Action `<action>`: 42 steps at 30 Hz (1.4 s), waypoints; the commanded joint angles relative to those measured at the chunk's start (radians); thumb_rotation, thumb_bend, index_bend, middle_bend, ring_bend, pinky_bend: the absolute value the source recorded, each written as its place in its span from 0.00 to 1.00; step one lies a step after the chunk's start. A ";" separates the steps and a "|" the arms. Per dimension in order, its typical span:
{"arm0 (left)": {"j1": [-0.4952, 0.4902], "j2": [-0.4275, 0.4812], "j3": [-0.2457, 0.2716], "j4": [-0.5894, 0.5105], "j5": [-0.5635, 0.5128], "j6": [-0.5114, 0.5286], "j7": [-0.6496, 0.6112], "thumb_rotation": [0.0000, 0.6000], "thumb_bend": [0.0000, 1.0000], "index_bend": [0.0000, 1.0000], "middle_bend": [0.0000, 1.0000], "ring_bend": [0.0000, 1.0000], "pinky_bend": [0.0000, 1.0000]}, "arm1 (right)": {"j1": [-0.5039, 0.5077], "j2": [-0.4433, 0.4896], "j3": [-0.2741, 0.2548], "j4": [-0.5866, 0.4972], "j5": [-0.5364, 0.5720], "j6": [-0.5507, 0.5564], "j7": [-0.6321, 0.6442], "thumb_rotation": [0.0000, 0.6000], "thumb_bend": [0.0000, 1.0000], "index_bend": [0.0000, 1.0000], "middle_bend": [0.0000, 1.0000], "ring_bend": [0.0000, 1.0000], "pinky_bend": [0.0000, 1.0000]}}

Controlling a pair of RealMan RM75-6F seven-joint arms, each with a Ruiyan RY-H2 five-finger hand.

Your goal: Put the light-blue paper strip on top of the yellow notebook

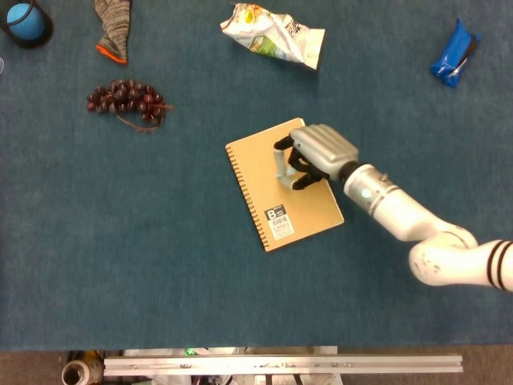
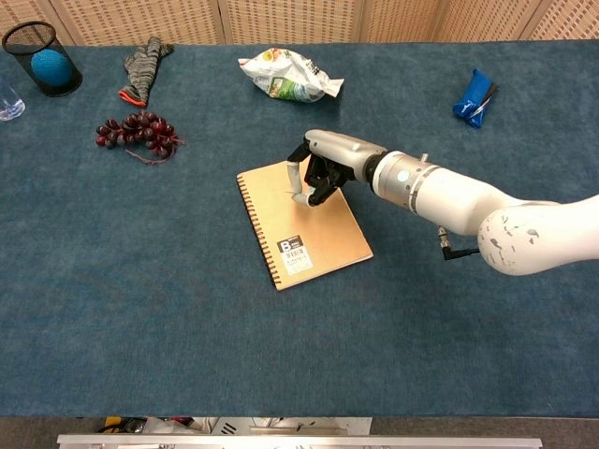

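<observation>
right robot hand (image 1: 314, 154) over the upper part of the yellow notebook (image 1: 298, 208), fingers curled, pinching the light-blue paper strip (image 1: 279, 164); strip's lower end touches or sits just above the cover, cannot tell which. notebook near mid-worktop (image 1: 160, 273). grapes (image 1: 127, 101) and snack bag (image 1: 275, 34) toward the far edge. left robot hand unseen.

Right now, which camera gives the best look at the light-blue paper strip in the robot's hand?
The head view: looking straight down, the light-blue paper strip stands out against the yellow notebook, held by the right hand. The chest view shows only a pale sliver under the fingers.
</observation>
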State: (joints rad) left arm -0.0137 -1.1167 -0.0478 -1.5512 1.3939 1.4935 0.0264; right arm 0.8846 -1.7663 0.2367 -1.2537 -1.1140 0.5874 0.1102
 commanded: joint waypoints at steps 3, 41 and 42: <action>0.000 -0.001 0.000 0.002 0.001 -0.001 -0.004 1.00 0.15 0.20 0.22 0.22 0.17 | 0.018 -0.023 -0.003 0.024 0.027 -0.038 0.010 1.00 0.33 0.65 1.00 1.00 1.00; 0.010 0.007 0.000 -0.005 0.008 0.003 -0.005 1.00 0.15 0.19 0.22 0.22 0.17 | -0.015 0.016 -0.014 -0.033 0.065 0.004 0.025 1.00 0.05 0.57 1.00 1.00 1.00; 0.009 0.007 0.000 -0.006 0.009 0.003 -0.004 1.00 0.15 0.19 0.22 0.22 0.17 | -0.017 0.019 -0.018 -0.037 0.064 0.004 0.024 1.00 0.05 0.57 1.00 1.00 1.00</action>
State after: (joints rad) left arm -0.0045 -1.1096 -0.0473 -1.5567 1.4024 1.4964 0.0221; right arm 0.8703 -1.7496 0.2220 -1.2870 -1.0477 0.5905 0.1346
